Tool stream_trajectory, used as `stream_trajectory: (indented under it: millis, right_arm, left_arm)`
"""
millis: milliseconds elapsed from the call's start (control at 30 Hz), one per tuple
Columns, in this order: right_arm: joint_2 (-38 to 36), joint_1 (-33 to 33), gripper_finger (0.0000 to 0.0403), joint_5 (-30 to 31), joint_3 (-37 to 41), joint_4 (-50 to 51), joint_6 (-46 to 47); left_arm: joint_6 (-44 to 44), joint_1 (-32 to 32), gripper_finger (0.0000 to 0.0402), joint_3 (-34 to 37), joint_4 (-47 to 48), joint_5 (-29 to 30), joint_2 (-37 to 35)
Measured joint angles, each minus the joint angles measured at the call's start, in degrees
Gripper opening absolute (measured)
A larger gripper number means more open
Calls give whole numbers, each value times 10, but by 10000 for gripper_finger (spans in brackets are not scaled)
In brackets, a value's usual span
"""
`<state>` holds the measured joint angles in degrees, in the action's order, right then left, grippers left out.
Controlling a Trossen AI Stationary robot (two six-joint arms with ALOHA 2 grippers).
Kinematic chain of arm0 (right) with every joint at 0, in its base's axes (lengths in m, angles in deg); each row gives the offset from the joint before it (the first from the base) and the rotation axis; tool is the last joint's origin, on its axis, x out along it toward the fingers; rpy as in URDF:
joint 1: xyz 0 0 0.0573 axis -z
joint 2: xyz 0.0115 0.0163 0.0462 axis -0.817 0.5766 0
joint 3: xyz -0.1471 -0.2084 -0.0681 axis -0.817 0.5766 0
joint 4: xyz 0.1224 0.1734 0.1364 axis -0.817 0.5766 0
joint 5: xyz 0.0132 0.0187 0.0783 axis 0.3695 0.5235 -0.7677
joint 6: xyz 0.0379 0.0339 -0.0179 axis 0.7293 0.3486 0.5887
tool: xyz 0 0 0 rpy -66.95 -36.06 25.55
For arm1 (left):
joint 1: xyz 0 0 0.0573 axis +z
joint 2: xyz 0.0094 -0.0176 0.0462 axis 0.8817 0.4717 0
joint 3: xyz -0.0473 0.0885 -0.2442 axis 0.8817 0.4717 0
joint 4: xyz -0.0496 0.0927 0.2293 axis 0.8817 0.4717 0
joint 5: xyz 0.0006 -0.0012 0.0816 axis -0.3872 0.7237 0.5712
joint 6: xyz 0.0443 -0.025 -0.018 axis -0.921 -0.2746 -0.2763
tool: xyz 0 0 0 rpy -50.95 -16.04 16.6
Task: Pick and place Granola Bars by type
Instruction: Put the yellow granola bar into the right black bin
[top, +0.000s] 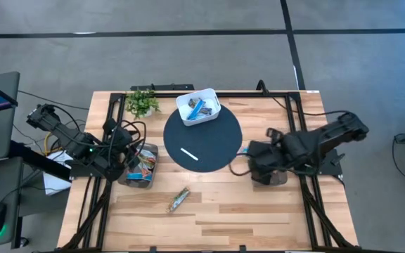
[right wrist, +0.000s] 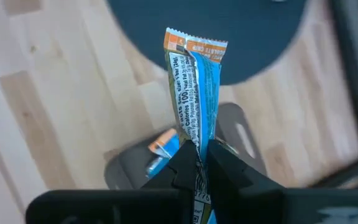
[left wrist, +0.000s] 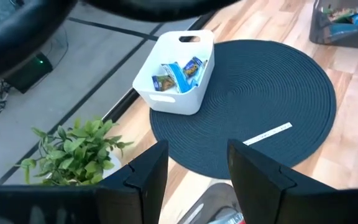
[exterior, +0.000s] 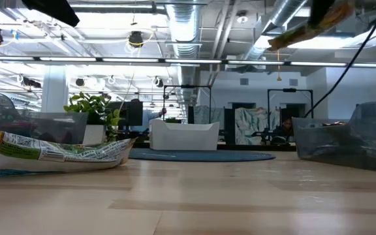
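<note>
Holding bars: white box (blue-wrapped).

two grippers, left gripper and right gripper, one blue granola bar between the right jaws, one green-marked bar loose on the table, one white bin, one round mat, one white stick, one plant

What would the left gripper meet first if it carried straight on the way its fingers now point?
Probably the dark round mat. The open left gripper looks across it, with the white stick just off its line and the white bin farther on. Depth is uncertain.
</note>
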<state>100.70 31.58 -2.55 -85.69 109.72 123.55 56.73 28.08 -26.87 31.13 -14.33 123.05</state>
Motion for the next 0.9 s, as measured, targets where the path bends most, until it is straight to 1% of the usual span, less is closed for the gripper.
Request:
stream_trajectory:
  millis: [67, 133, 300, 367, 467, 567, 667, 800, 900]
  right_arm:
    - [-12, -18, 16, 18, 3, 14, 47]
    - [-33, -33, 14, 21, 30, 3, 86]
    - [-80, -75, 15, 17, 141, 9, 254]
    - [-97, -87, 17, 18, 185, -9, 314]
    - [-116, -95, 19, 20, 246, -57, 374]
    - [-127, -89, 19, 18, 295, -101, 404]
    - [-131, -80, 20, 17, 328, -133, 421]
    - [-131, -65, 27, 9, 343, -144, 432]
    - [-131, -51, 40, 1, 352, -143, 433]
  left_arm:
    - [0, 0, 159, 0, -3, 4, 0]
    - [0, 0, 159, 0, -7, 4, 0]
    - [1, 0, 159, 0, -12, 4, 0]
    - [0, 0, 159, 0, -14, 4, 0]
    - [0, 0, 159, 0, -14, 9, 0]
    - [0, 0, 159, 0, -14, 19, 0]
    - [0, 0, 159, 0, -19, 20, 0]
    - [0, 0, 159, 0, -24, 19, 0]
    - [0, 0, 159, 0, -32, 18, 0]
